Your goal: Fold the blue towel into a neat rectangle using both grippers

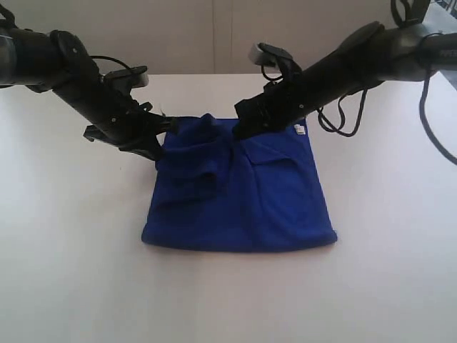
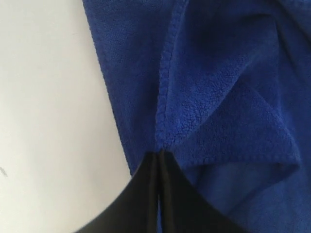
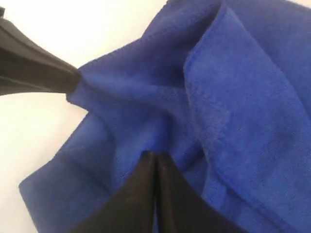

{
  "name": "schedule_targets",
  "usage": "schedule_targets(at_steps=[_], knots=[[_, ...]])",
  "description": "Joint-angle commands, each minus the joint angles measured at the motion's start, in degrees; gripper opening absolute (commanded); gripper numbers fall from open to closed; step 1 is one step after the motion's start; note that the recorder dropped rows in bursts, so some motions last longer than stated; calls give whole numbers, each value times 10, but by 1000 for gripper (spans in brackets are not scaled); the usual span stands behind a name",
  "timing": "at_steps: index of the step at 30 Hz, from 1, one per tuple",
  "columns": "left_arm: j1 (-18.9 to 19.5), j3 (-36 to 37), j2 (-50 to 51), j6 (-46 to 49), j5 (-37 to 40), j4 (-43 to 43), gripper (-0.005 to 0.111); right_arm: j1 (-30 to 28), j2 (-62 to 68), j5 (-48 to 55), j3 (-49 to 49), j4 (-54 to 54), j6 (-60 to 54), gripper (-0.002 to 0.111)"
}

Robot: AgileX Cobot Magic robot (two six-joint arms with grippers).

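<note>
Blue towel [image 1: 243,204] partly folded on the white counter [image 1: 71,271], rumpled along its far edge. Only the left gripper is clenched on that far edge, which runs left to right: the left gripper [image 1: 163,132] pinches the far-left corner, while the right gripper [image 1: 241,127] is shut on nothing above the cloth near mid-edge. The far-right corner with the white tag [image 1: 299,129] lies free. The cloth extends from the left gripper toward the near side, so the next fold likely carries the held edge that way.

The white table [image 1: 78,279] carries a blue towel [image 1: 246,204], lying near its middle, folded roughly square, its far edge bunched and rumpled.
</note>
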Motion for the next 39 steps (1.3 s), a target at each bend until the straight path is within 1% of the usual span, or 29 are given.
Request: schedule_targets(at_steps=[1,4,6,8,9,11,16,19,24,28,33,39], knots=[[2,0,-3,-3,8,-2,0,-2,-9,-24,-4,-4,-18,0],[2,0,-3,-3,9,-2,0,-7,-12,-40,-7,-4,-15,0],[2,0,-3,-3,9,-2,0,-7,-6,-60,-7,-2,30,0],[2,0,-3,-3,10,-3,0,-7,13,-72,-13,9,43,8],[2,0,-3,-3,12,-3,0,-7,23,-58,-24,15,43,18],[2,0,-3,-5,13,-3,0,-8,28,-53,-40,31,45,30],[2,0,-3,-19,15,-3,0,-29,49,-22,-68,61,57,30],[2,0,-3,-19,15,-3,0,-30,74,11,-74,79,57,30],[2,0,-3,-19,21,-3,0,-30,110,33,-74,158,45,30],[2,0,-3,-19,21,-3,0,-30,113,63,-74,193,20,30],[2,0,0,-19,22,-3,0,-30,113,76,-74,205,14,30],[2,0,16,-19,27,-9,0,-30,113,70,-74,196,-20,30]])
